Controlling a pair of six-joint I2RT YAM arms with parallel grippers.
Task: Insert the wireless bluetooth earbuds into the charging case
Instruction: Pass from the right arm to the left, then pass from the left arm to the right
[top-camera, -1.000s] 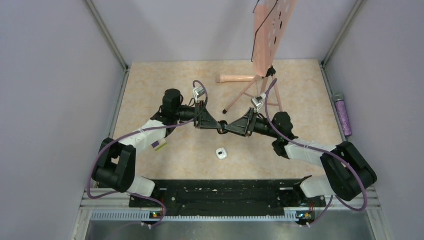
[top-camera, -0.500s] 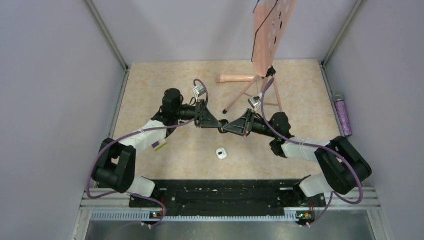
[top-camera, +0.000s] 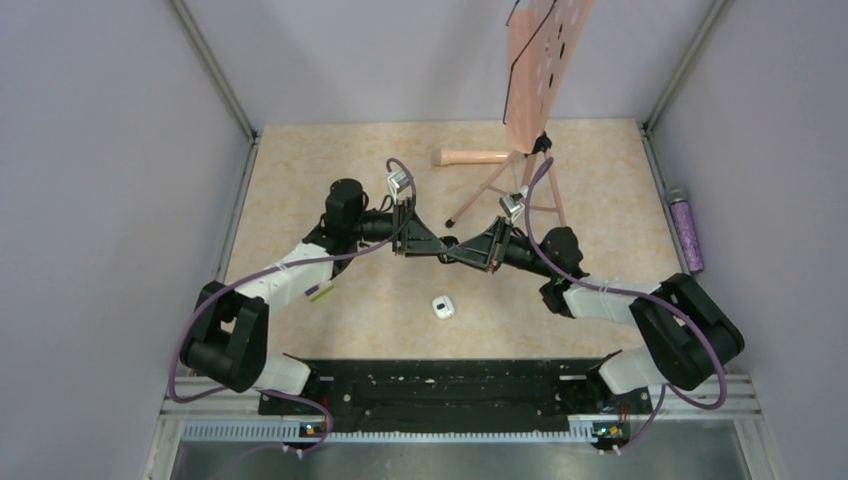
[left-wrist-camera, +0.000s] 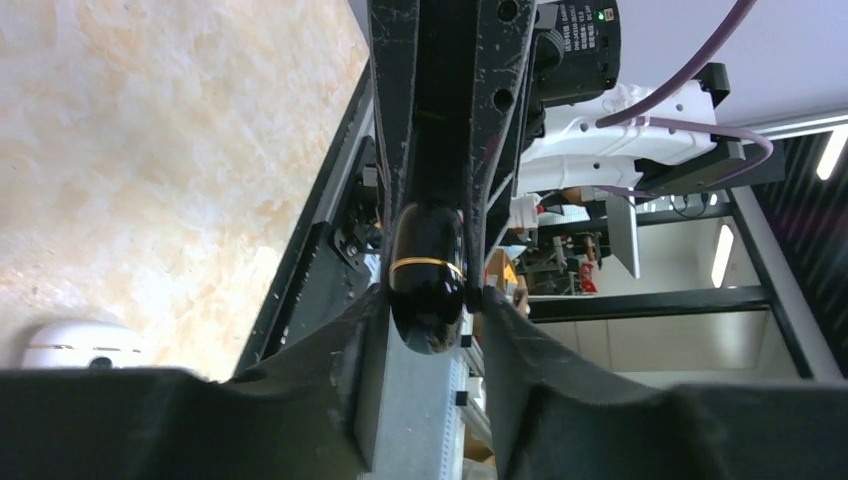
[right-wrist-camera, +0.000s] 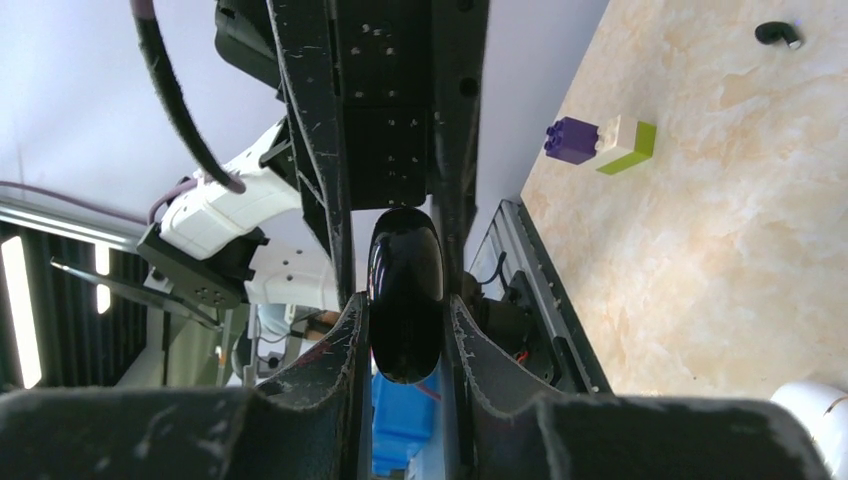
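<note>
While the charging case sits on the table nearest the bases, we've got a black earbud case held up between both tools mid-table. Right gripper is clamped on it, left gripper jaws parted loosely around it. An earbud lies past the purple-and-yellow block.

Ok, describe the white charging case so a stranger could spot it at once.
Start at the black rail along the table's near edge. Just beyond its middle, on the beige tabletop, lies the charging case. It is small, rounded and white, unlike the purple-and-yellow block to its left.
</note>
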